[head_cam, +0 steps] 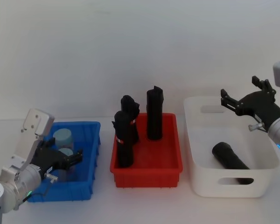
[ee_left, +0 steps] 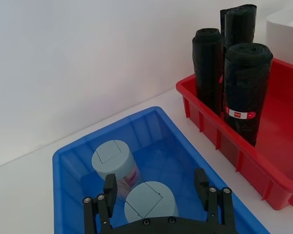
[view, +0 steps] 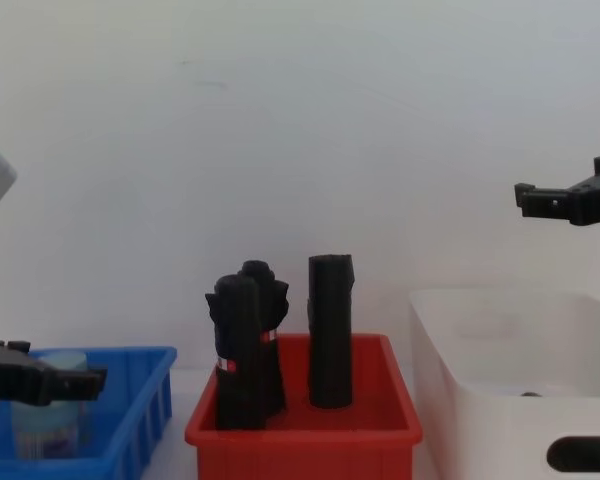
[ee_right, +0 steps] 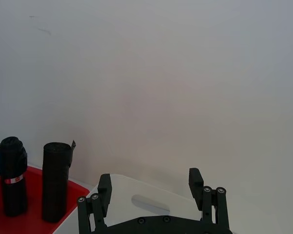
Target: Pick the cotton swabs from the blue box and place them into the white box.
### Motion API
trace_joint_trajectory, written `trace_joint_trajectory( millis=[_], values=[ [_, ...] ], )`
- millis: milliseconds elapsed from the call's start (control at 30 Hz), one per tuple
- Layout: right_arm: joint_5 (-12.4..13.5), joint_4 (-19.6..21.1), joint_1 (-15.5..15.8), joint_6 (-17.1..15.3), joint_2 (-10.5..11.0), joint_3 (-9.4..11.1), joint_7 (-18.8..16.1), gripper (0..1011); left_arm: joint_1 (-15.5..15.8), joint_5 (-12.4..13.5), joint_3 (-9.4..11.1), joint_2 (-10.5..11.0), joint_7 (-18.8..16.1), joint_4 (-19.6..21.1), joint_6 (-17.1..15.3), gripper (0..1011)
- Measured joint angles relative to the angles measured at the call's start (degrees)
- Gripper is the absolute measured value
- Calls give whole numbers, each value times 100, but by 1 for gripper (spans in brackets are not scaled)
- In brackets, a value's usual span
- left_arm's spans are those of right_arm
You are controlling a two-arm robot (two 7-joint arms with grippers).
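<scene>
2 cotton swab tubs [ee_left: 115, 161] stand in the blue box [head_cam: 84, 124]. The left end effector [ee_left: 155, 181] is inside this box, its fingers spread on both sides of the nearer tub [ee_left: 150, 204]. The right end effector [head_cam: 239, 91] hangs spread and empty above the white box [head_cam: 233, 184], where 1 black roll [head_cam: 228, 156] lies.

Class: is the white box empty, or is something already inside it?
Not empty: the head view shows one black roll lying on its side inside the white box.
</scene>
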State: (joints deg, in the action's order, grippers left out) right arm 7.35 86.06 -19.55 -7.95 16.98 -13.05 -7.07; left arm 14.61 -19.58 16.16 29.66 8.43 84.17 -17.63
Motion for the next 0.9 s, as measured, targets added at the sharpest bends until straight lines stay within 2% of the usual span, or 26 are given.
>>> trace_joint_trajectory(
  millis=[367,900],
  values=[
    [0,0,0,0,0,0,0,1002,113,9,40,-134,46,-348,45,1000],
    [0,0,0,0,0,0,0,1002,21,-93,-32,-103,-155,-405,-34,1000]
  ],
)
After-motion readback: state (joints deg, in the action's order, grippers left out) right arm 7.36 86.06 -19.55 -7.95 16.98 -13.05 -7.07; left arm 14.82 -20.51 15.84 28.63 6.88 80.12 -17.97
